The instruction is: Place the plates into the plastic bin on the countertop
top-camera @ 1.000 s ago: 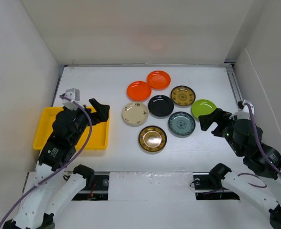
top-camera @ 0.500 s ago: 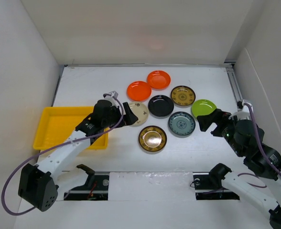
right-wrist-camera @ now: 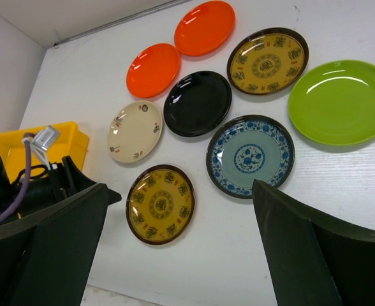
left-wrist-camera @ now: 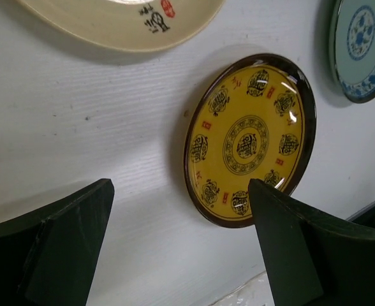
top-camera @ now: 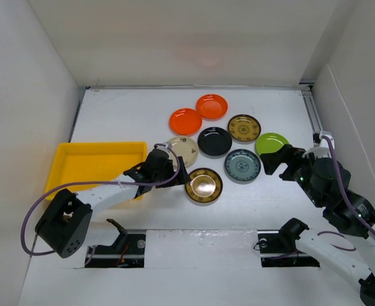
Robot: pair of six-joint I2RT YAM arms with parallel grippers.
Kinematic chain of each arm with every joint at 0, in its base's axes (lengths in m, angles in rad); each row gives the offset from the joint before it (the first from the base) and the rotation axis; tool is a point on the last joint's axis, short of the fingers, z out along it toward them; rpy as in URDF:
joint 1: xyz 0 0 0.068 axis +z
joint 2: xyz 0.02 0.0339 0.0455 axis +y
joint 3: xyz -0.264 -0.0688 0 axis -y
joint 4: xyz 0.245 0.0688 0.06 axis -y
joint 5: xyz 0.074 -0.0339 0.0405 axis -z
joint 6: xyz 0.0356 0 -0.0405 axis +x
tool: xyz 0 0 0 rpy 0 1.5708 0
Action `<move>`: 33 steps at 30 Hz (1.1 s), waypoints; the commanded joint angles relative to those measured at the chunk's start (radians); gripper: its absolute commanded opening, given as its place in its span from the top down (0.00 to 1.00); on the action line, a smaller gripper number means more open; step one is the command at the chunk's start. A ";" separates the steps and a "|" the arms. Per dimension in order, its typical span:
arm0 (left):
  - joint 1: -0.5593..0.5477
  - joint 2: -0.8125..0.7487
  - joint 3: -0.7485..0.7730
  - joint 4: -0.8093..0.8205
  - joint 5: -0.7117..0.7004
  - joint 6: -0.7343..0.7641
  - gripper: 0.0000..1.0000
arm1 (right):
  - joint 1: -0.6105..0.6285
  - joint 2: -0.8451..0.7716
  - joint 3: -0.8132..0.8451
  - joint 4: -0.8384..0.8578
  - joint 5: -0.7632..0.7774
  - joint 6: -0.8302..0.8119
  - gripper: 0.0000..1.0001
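On the white walled-in surface [top-camera: 124, 115] we judge nothing done yet: all eight small round plates [top-camera: 214, 141] lie clustered centrally, the shallow yellow plastic bin [top-camera: 92, 159] at 9 o'clock holds none, and the left gripper [left-wrist-camera: 181, 191] and right gripper [right-wrist-camera: 180, 186] gape wide, empty.

Back wall [top-camera: 194, 38] up top, plain white, with a faint pinkish glow [top-camera: 203, 60] low on it, about centre. Right along its foot a thin metal strip [top-camera: 194, 86] runs the full width. From the back wall's right end, a slotted metal rail [top-camera: 314, 118] heads toward the near side. Left wall [top-camera: 22, 95] and right wall [top-camera: 360, 76] meet the back wall at its corners, both bare white. Opposite the back wall sits a white ledge [top-camera: 200, 245], with a dark left cut-out [top-camera: 133, 245] and a dark right cut-out [top-camera: 269, 255] in it.
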 commanded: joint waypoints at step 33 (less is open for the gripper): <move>0.060 -0.268 0.159 -0.341 -0.445 -0.237 1.00 | 0.002 -0.039 -0.036 0.090 -0.073 0.002 0.00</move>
